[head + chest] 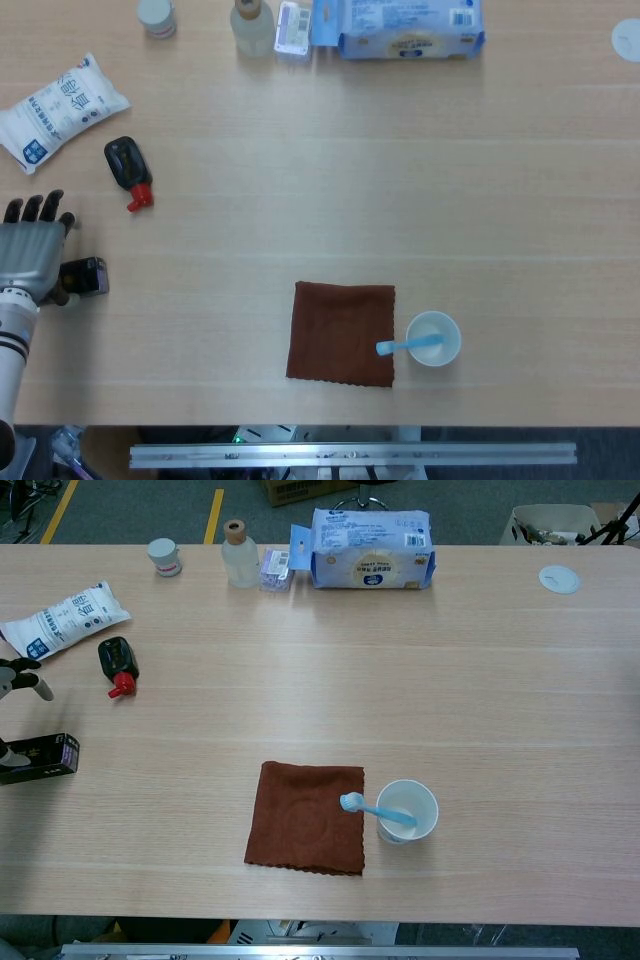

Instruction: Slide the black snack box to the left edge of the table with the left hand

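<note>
The left hand [32, 258] is resting over the black snack box [42, 757] lying flat near the table's [400, 200] left edge, fingers spread, thumb touching it.

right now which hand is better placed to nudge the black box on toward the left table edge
Left. The left hand is right over the black box, which lies flat near the left edge. The right hand shows in neither view.

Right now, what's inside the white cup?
A blue toothbrush leans inside the white cup, its head sticking out over the brown cloth. The cup's bottom looks empty, though the brush hides part.
</note>
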